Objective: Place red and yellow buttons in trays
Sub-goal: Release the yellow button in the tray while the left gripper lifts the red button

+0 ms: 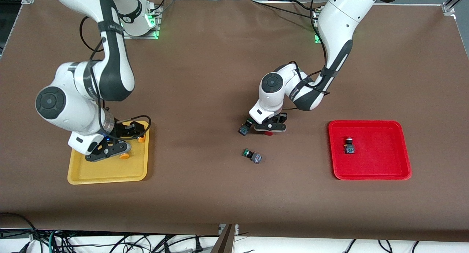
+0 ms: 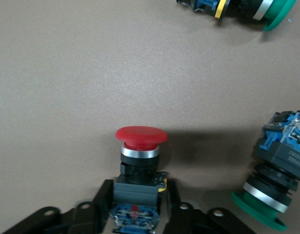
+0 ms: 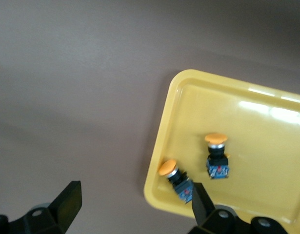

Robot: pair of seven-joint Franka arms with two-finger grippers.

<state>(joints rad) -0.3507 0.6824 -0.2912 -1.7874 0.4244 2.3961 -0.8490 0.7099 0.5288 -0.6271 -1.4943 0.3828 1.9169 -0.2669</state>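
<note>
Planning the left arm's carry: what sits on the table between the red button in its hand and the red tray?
Nothing: in the front view, bare brown table runs from the left hand and its red button to the red tray.

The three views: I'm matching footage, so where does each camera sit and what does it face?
Front: high across the table, facing both arms, yellow tray, red tray.
Left wrist: above left gripper, closing on red button.
Right wrist: above open right gripper, over yellow tray.
Shared: that tray, front and right wrist.

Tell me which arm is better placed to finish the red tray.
Left. The left gripper is closing on the last loose red button, while the right gripper hangs open over the yellow tray.
</note>
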